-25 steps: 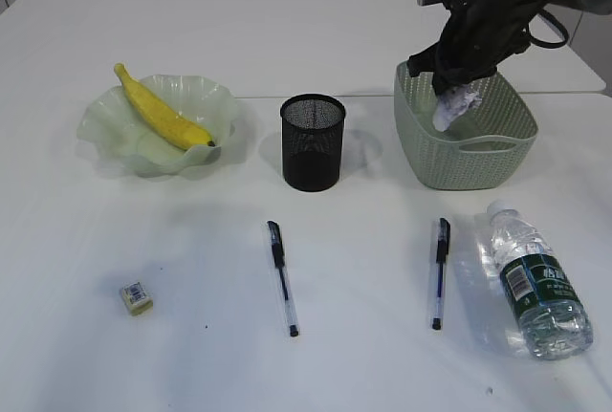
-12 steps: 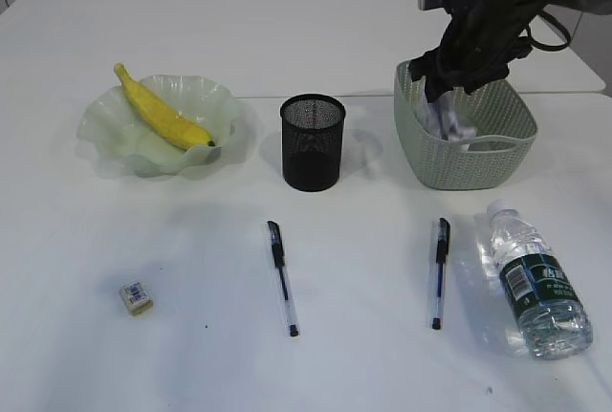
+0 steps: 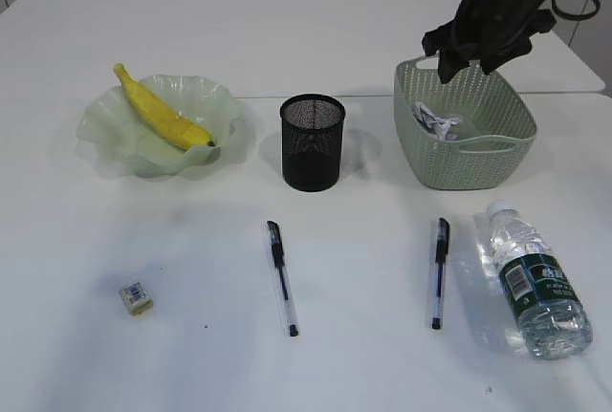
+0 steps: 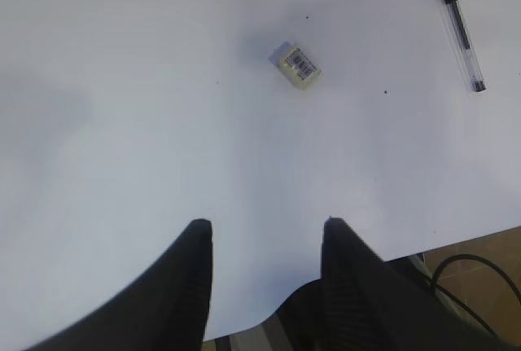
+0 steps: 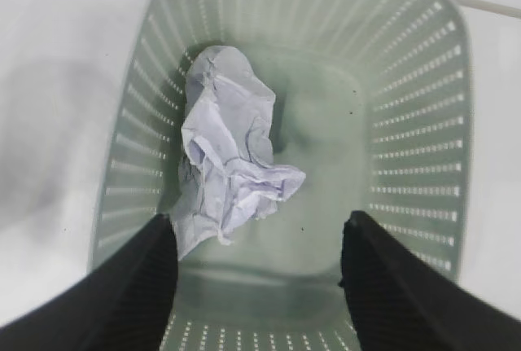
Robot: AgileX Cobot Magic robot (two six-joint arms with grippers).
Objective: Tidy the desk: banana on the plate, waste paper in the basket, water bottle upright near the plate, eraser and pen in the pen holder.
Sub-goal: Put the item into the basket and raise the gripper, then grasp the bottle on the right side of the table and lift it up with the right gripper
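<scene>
Bright, even light fills all three views, and the white table (image 3: pixel 191 10) runs close to washed out. Shadows are soft and faint: a pale grey one lies to the right of the mesh cup (image 3: pixel 313 141), another around the plate (image 3: pixel 105 130), and thin ones beside each pen (image 3: pixel 281 276). The lying bottle (image 3: pixel 535 283) throws bright glints through its clear plastic. In the left wrist view the table takes a bluish cast, with a dim grey patch at far left; the eraser (image 4: pixel 295 65) is fairly sharp, while the near tool fingers (image 4: pixel 179 286) are soft. In the right wrist view the basket (image 5: pixel 423 123) and crumpled paper (image 5: pixel 228 155) are slightly blurred, and the dark fingers (image 5: pixel 130 294) are out of focus.
</scene>
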